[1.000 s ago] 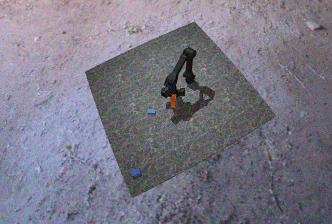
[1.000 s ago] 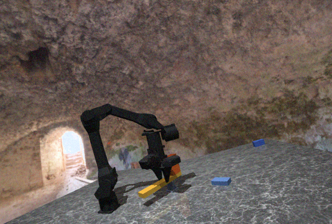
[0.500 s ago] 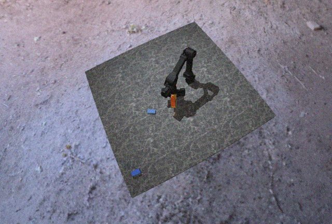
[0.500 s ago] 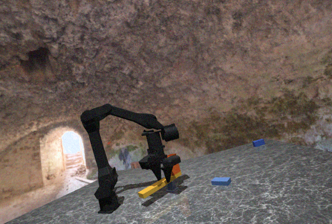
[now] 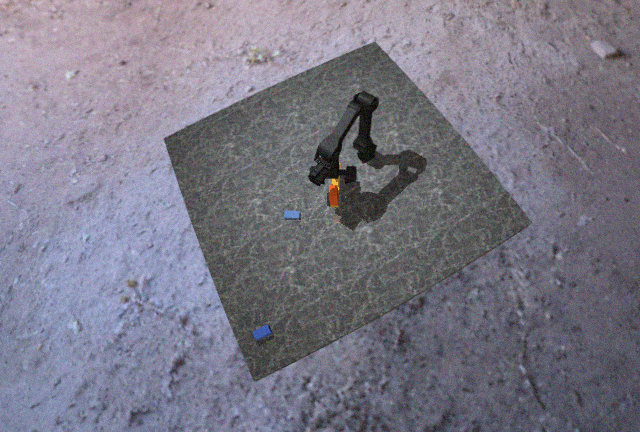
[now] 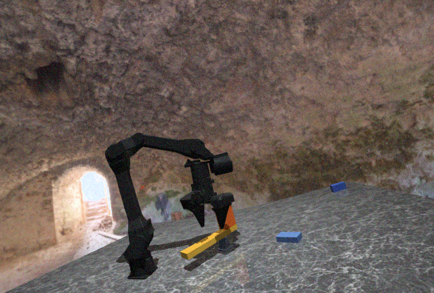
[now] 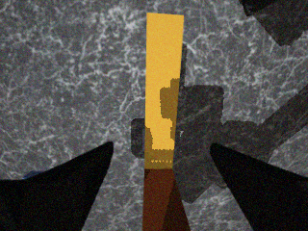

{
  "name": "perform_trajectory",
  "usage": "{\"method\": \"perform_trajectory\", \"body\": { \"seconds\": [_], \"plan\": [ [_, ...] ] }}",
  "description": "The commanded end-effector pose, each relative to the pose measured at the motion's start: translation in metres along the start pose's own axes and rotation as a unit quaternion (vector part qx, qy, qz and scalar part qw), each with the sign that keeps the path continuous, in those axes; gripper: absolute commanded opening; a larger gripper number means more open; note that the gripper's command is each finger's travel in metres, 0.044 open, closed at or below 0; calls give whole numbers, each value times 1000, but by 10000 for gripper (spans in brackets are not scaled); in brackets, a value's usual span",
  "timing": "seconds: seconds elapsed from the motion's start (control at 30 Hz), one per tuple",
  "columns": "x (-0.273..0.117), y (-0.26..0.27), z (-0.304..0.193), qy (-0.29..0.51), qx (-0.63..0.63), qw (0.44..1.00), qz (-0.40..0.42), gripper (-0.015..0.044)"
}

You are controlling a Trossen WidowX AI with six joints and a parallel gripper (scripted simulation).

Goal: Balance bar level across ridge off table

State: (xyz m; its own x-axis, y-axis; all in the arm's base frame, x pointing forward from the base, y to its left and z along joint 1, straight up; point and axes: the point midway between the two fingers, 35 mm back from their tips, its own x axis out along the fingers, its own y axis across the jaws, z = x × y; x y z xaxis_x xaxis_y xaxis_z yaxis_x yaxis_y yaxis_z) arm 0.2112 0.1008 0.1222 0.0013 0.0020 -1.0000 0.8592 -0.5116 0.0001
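Note:
The yellow bar (image 5: 335, 182) (image 6: 198, 247) (image 7: 164, 58) lies across the dark ridge (image 6: 224, 245), an orange block (image 5: 333, 196) (image 6: 230, 218) (image 7: 155, 199) standing on its far end. In the exterior view the bar looks about level, with its near end clear of the table and its shadow below. My gripper (image 6: 212, 227) (image 7: 163, 146) is open and empty, pointing down. Its fingertips stand wide on either side of the bar in the wrist view, near the block, and look a little above the bar in the exterior view. The arm hides part of the bar in the top view.
A light blue block (image 5: 292, 214) (image 6: 289, 237) lies on the table (image 5: 413, 251) (image 6: 350, 247), off to one side of the ridge. A darker blue block (image 5: 262, 332) (image 6: 338, 186) lies near a far corner of the table. The arm's shadow falls beside the bar.

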Motion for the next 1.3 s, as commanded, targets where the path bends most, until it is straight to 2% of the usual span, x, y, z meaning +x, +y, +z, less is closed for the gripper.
{"method": "perform_trajectory", "body": {
  "seconds": [0.0,0.1,1.27],
  "plan": [
    [-48,1,-1,8,0,1000,6,440],
    [-66,-1,2,8,0,1000,6,440],
    [-66,-1,2,8,0,1000,6,440]
  ]
}}
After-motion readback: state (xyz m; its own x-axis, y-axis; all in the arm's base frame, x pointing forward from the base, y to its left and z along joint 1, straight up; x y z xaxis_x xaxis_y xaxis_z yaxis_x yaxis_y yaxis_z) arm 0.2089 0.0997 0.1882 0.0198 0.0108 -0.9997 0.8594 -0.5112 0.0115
